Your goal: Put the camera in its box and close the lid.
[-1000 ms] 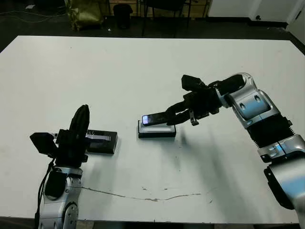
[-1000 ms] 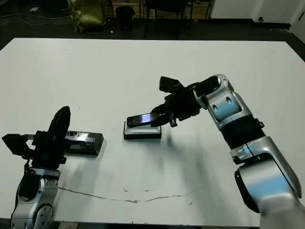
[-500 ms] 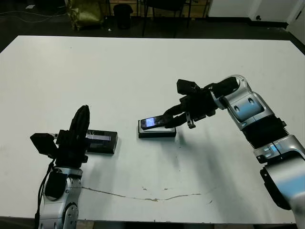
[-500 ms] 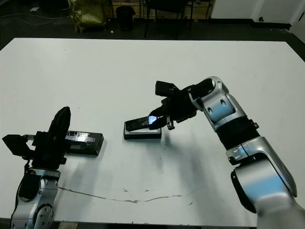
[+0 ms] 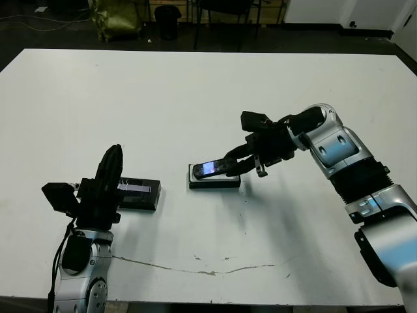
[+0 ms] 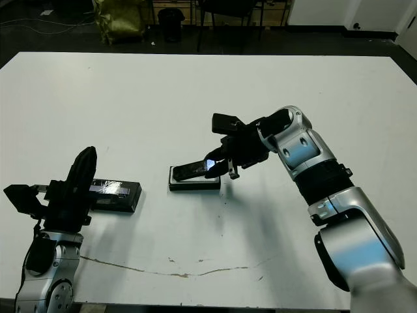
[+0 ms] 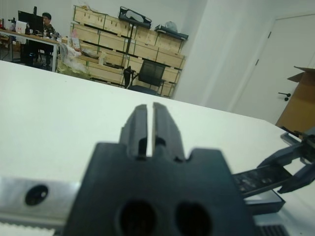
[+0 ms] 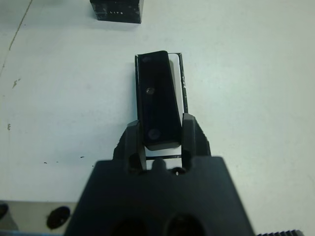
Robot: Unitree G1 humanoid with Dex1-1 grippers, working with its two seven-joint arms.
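The right pincer is clamped on the camera, tilted over the box mid-table. The left pincer, nearly together and empty, hovers beside the lid.

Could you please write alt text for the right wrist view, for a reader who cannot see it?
The right claw grips one end of the black camera, holding it lengthwise over the white-lined box on the white table. The black lid lies beyond, apart from the box.

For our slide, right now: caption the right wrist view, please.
Right gripper holds the camera tilted over the white-lined box; lid lies beyond.
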